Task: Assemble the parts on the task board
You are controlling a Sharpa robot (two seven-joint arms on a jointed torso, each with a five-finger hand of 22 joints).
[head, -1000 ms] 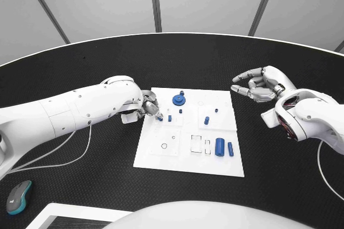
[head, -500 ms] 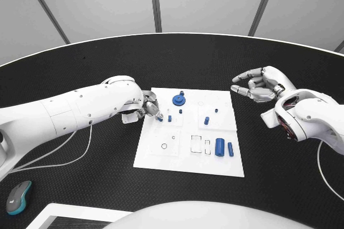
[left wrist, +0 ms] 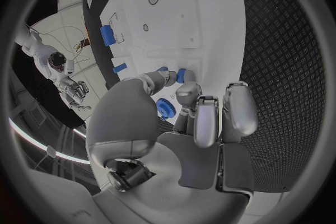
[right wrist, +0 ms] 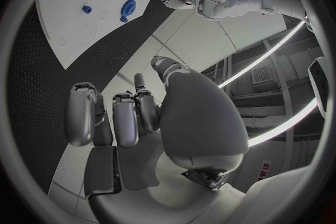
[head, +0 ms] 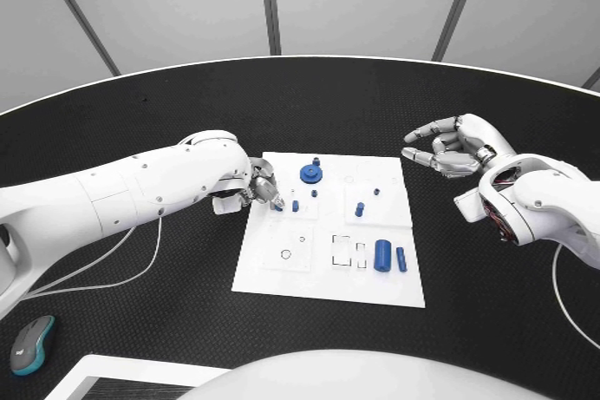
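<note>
Centrally, a white task board [head: 331, 278] lies flat on the black table [head: 150, 331], bearing several blue parts. Item: a round blue part with an upright knob [head: 311, 173] stands near the board's far edge, with a tiny blue peg [head: 314, 193] just beside it. Item: a short upright blue pin [head: 295, 206] stands close to the board's left edge. Item: a small blue stud [head: 375, 192] and a slanted blue pin [head: 360, 209] sit on the board's right half, near one another but apart. Item: a thick blue cylinder [head: 382, 252] and a thinner blue bar [head: 401, 259] lie side by side toward the board's near right, beside outlined rectangular recesses. Left hand [head: 254, 188]: positioned at the board's left edge, fingers [left wrist: 183, 93] drawn together over the board, tips right beside the short upright pin; the wrist view shows a blue piece at the fingertips, but whether it is pinched or merely touched cannot be told. Right hand [head: 453, 148]: held over bare table, well apart from the board on its right side, fingers [right wrist: 125, 117] curled inward toward the palm, holding nothing. Item: a grey-and-teal computer mouse [head: 30, 344] rests at the table's near left.
</note>
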